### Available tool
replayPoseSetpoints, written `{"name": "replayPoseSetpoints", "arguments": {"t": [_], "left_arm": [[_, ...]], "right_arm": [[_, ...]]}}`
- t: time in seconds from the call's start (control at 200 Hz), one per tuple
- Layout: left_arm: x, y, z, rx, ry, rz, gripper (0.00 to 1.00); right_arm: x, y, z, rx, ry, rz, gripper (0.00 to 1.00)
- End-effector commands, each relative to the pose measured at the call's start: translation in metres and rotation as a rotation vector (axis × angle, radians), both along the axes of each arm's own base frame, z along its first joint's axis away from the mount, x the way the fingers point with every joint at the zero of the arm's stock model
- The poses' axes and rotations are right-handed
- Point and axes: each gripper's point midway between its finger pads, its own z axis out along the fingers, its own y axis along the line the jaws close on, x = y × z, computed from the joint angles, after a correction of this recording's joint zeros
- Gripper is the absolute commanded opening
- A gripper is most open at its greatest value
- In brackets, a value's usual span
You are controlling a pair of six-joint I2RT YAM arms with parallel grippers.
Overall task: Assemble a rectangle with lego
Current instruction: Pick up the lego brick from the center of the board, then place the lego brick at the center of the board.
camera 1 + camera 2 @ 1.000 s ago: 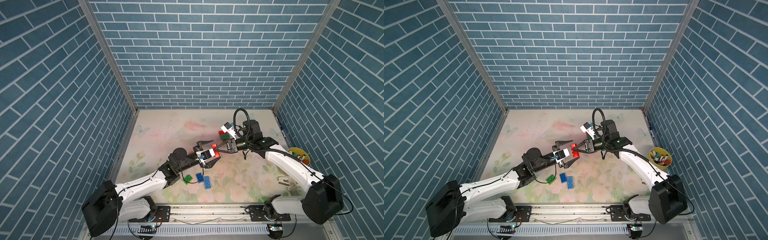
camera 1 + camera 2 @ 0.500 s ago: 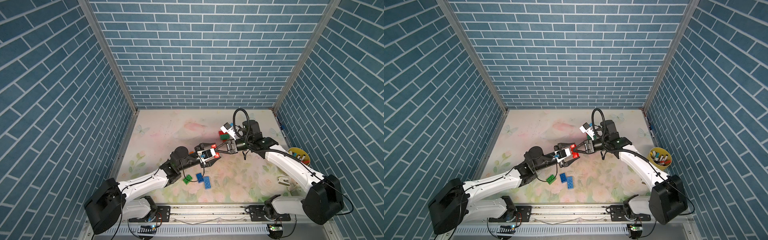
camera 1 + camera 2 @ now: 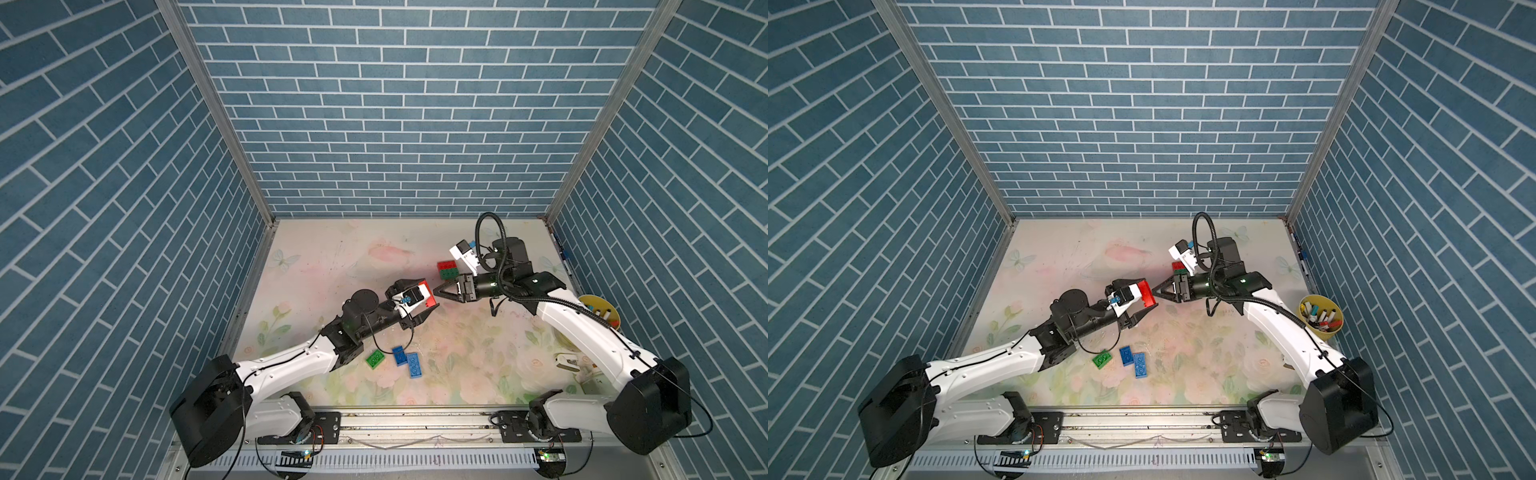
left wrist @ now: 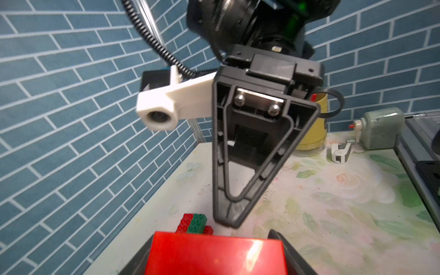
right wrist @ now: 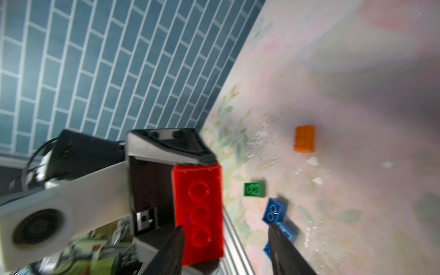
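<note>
Change: right gripper point(image 3: 440, 290) has released the red brick point(image 3: 1147, 291); left gripper point(image 3: 420, 297) now clamps it.
Left gripper: closed on red brick, raised near the red-green stack point(image 3: 448, 269), likely to add it there.
Right gripper: jaws parted, empty, just right of the held brick.
Spares: green brick point(image 3: 375, 359), blue bricks point(image 3: 400, 355) lie well apart from stack.

Top views look steeply down; wrist views closely face each other.
</note>
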Motion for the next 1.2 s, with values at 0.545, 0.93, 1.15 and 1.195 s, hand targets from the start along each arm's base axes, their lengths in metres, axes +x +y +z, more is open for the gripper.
{"name": "replayPoseSetpoints", "arguments": {"t": [0.545, 0.93, 1.15, 1.195], "left_arm": [[0.022, -0.04, -0.169, 0.14, 0.994, 0.549, 0.35], [0.032, -0.061, -0.223, 0.285, 1.058, 0.61, 0.45], [0.035, -0.062, -0.241, 0.313, 1.068, 0.635, 0.54], [0.036, -0.063, -0.242, 0.316, 1.066, 0.637, 0.55]], "right_arm": [[0.074, -0.236, -0.023, -0.903, -0.255, -1.179, 0.58], [0.074, -0.235, -0.022, -0.882, -0.277, -1.175, 0.58], [0.077, -0.232, -0.024, -0.869, -0.277, -1.164, 0.58], [0.077, -0.232, -0.025, -0.869, -0.274, -1.162, 0.58]]}}
